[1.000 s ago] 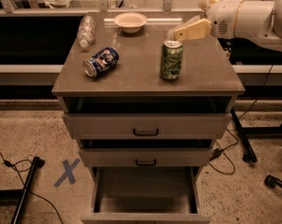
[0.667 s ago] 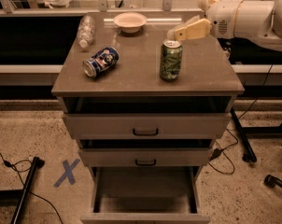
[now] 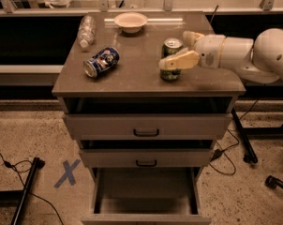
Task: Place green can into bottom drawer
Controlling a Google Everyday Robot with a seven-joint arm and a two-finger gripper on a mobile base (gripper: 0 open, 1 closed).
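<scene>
The green can [image 3: 171, 71] stands upright on the right part of the cabinet top [image 3: 137, 74]. My gripper [image 3: 174, 49] reaches in from the right at the can's height. It is open, with one finger [image 3: 181, 60] across the front of the can and the other finger [image 3: 190, 35] behind it. I cannot tell whether the fingers touch the can. The bottom drawer [image 3: 146, 191] is pulled out below, and its grey floor holds nothing.
A blue-and-white can [image 3: 101, 62] lies on its side at the left of the top. A clear plastic bottle [image 3: 86, 30] lies at the back left and a white bowl [image 3: 130, 21] stands at the back centre. The two upper drawers [image 3: 146, 125] are slightly open. A blue X [image 3: 66, 173] marks the floor.
My gripper has moved down and to the left, from the back right above the cabinet to around the green can. The can and the other objects have not moved.
</scene>
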